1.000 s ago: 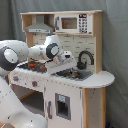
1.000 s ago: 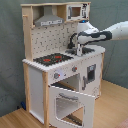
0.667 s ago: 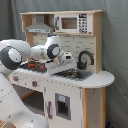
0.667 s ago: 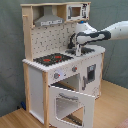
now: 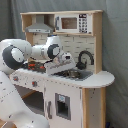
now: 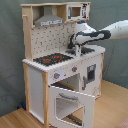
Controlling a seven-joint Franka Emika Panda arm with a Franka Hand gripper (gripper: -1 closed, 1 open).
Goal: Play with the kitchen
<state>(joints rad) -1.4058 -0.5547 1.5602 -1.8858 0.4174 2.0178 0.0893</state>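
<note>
In the second exterior view the kitchen (image 6: 55, 75) stands on a wooden floor (image 6: 112, 107) against a grey curtain (image 6: 107, 60), its stovetop (image 6: 50, 59) at the second exterior view's left and its oven door (image 6: 70, 100) hanging open below. To the right of the stovetop the arm (image 6: 107, 34) reaches in from the second exterior view's right, with the claw (image 6: 76, 48) down over the sink by the faucet (image 5: 85, 59). I cannot tell whether the claw is apart or together.
</note>
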